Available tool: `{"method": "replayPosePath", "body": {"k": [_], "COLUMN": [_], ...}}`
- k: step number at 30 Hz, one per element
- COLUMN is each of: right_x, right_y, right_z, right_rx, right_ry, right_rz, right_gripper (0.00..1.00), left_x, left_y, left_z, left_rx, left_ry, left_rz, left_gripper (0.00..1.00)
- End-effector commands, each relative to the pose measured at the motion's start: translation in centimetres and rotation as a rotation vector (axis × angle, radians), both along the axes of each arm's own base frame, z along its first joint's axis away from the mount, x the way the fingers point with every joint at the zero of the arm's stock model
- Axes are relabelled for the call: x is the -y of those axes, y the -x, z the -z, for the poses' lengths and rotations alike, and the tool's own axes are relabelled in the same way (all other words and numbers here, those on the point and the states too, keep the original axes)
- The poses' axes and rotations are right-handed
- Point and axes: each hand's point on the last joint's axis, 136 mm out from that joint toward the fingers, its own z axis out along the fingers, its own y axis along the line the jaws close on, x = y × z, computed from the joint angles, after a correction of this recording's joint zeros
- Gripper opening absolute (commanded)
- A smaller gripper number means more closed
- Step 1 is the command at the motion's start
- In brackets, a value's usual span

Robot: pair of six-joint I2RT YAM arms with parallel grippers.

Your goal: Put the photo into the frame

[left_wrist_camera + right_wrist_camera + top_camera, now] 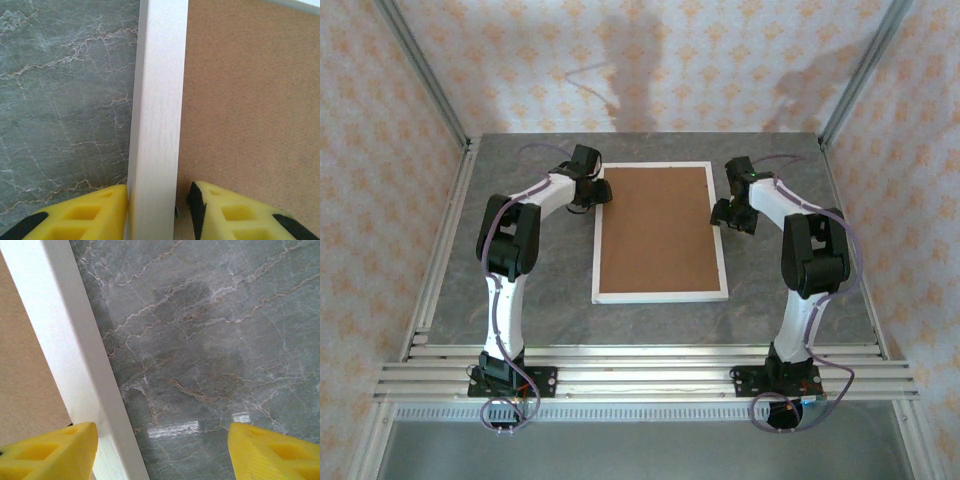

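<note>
**Q:** How does your left gripper sit against the frame?

**A:** My left gripper (159,192) straddles one long rail of the frame (157,125), near a far corner. My outer finger (95,210) touches the rail's table-side edge. My inner finger (235,212) is over the brown backing board (250,100), just beside the rail's inner edge. So the fingers are apart, not pinching.

**Q:** And the right?

**A:** My right gripper (162,427) is spread wide. Its near finger (50,452) hangs over the opposite long rail. Its far finger (275,450) is over the bare grey marbled table (210,340), well off the frame's edge.

**Q:** Room to move?

**A:** Outward from each gripper there is open table up to the patterned side walls (380,150). Between the grippers the frame lies flat, board side up.
</note>
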Motion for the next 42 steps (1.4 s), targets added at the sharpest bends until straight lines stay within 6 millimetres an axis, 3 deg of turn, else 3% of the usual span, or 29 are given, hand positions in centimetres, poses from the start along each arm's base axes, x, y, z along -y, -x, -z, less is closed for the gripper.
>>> {"method": "replayPosePath", "body": {"k": [1,9,19,33,42], "right_x": [-0.5,-2.8,-6.0,-6.8,-7.8], "right_y": [-0.7,1.5,2.6,3.4,3.4], "right_z": [0.5,4.6,5.7,9.0,8.9], "right_rx": [0.005,-0.118,-0.154,-0.205,-0.205], "right_ry": [-0.015,-0.047,-0.104,-0.148,-0.161], "right_rz": [-0.010,-0.032,-0.044,-0.025,-0.046], "right_gripper": [0.69,0.70,0.70,0.69,0.69], "left_x": [0.6,0.8,1.3,1.9,1.9], "left_y": [2.8,2.9,3.2,3.5,3.4], "left_z": [1.9,2.0,2.4,2.3,2.3], "left_rx": [-0.106,-0.111,-0.114,-0.114,-0.113], "left_ry": [-0.011,-0.004,0.007,0.021,0.023], "left_rz": [0.030,0.033,0.035,0.039,0.038], "left_gripper": [0.40,0.40,0.40,0.40,0.40]}}
